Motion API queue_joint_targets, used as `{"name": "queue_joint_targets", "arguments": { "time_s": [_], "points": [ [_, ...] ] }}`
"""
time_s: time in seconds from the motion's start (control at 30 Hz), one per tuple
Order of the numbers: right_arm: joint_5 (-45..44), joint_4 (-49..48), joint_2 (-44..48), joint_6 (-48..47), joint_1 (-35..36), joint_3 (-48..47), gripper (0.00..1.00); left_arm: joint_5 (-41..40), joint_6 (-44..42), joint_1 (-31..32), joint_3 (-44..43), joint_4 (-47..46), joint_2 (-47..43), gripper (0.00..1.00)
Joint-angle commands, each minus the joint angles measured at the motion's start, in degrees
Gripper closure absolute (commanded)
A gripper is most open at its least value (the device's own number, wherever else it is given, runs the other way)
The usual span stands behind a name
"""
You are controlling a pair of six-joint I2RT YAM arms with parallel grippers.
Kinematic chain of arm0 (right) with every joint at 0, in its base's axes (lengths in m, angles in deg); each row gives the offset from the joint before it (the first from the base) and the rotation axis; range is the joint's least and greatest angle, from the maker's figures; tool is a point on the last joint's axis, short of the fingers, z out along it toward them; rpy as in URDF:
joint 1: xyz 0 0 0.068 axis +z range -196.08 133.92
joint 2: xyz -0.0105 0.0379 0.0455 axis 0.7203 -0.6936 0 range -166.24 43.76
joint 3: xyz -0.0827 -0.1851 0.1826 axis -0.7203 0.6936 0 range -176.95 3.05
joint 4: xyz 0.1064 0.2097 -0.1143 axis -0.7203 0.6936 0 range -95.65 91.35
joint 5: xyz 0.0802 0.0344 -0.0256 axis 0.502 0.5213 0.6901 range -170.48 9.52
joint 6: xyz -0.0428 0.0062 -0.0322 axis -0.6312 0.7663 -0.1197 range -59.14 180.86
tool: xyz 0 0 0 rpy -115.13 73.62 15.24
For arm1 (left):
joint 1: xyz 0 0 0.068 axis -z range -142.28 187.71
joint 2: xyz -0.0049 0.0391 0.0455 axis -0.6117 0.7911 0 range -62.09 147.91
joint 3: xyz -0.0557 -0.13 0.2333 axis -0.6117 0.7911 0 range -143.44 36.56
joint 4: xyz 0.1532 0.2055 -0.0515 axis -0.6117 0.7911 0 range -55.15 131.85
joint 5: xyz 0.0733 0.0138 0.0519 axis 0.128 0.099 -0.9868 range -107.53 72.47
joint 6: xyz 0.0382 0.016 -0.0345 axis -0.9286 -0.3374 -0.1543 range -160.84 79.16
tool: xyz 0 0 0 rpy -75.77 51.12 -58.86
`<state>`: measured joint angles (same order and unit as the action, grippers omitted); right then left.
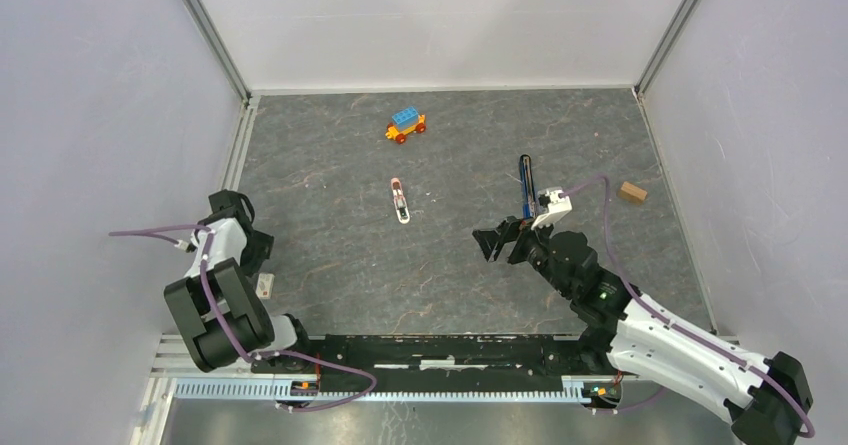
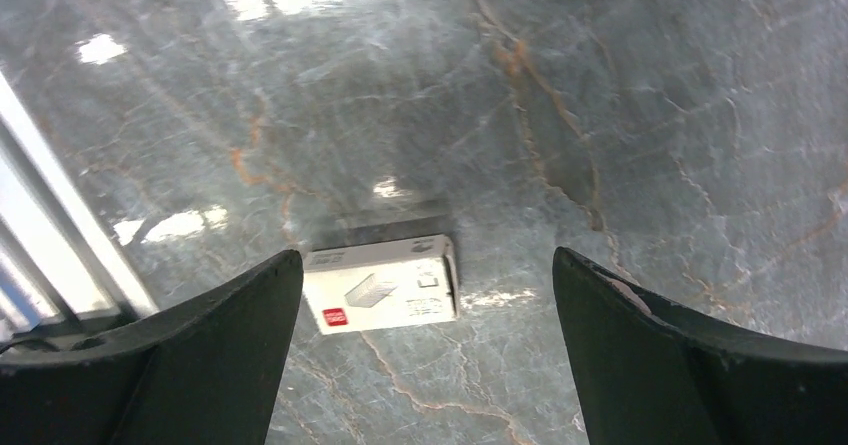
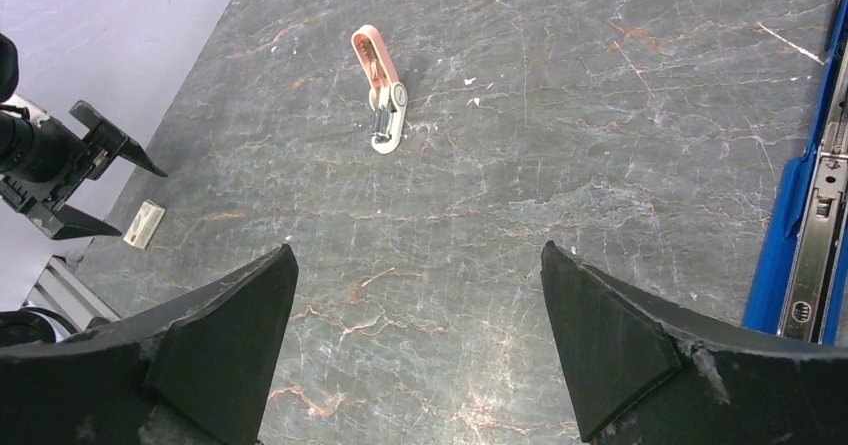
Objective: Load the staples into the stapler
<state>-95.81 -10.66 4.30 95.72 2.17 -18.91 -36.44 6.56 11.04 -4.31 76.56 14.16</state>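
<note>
Left gripper (image 2: 425,258), wide and empty like the right gripper (image 3: 417,248), is hovering over the box (image 2: 380,285), apparently starting pickup, requiring descent and closure

No wording can be read anywhere. The small white box (image 2: 380,285), lying on the bench (image 2: 600,115) at its near left, carries a red square badge, a grey drawing and fine print, all too blurred to read.
</note>
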Motion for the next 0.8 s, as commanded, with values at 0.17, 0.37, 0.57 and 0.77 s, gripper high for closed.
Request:
{"name": "queue_joint_targets", "arguments": {
  "time_s": [0.17, 0.37, 0.57, 0.77],
  "points": [
    [-1.72, 1.13, 3.16, -0.34, -0.1, -0.56, 0.02, -5.78, 11.28, -0.38, -0.29, 7.61, -4.81, 0.0],
    [-1.79, 0.94, 3.03, -0.09, -0.08, -0.47, 0.02, -2.04, 15.49, -0.33, 1.94, 8.33, -7.28, 0.0],
    [-1.76, 1.53, 3.03, -0.09, -0.08, -0.55, 0.02, -0.95, 13.6, -0.35, 4.15, 2.3, -6.07, 0.0],
    [-2.48, 1.83, 4.08, 0.14, -0.1, 0.16, 0.02, -1.08, 14.24, -0.39, 6.11, 0.67, -4.06, 0.0]
  ]
}}
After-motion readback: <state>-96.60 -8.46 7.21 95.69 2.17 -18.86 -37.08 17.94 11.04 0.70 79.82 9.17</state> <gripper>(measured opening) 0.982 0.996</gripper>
